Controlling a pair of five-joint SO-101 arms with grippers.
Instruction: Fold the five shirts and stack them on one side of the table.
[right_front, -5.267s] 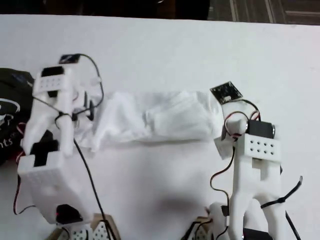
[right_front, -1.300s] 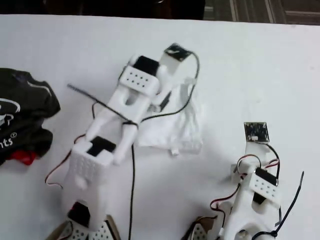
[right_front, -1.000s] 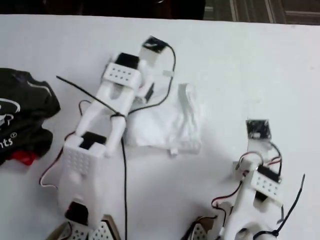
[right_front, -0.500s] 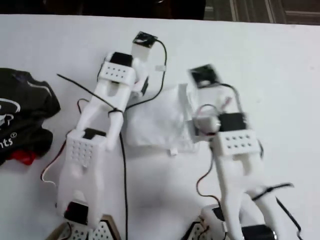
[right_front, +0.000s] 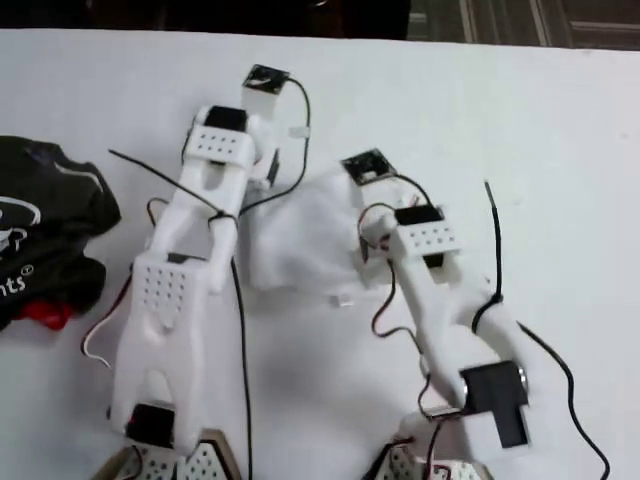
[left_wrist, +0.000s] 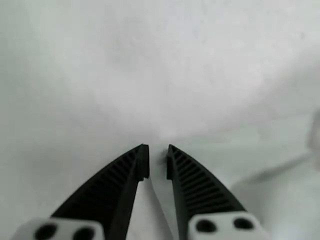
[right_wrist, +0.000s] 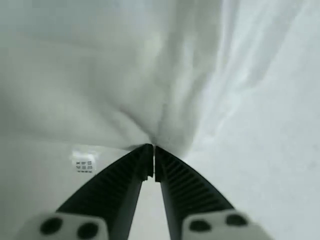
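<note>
White table (right_front: 560, 150), white shirt (right_front: 300, 235) pinched by right end effector (right_wrist: 153, 150)

One white shirt (right_front: 300, 235), one dark heap of clothes (right_front: 45, 235) with pieces not countable, two arms, left arm (right_front: 185, 270) and right arm (right_front: 440, 300), two grippers, left gripper (left_wrist: 156, 161) and right gripper (right_wrist: 153, 152), one table (right_front: 560, 130)

The crumpled white cloth shirt (right_front: 300, 235) looks soft, matt and creased. The black cloth shirt pile (right_front: 50, 240) is matt too. The white table top (right_front: 560, 130) seems smooth, perhaps paper-covered. The right gripper (right_wrist: 153, 150) has ribbed black plastic fingers (right_wrist: 120, 185).
</note>
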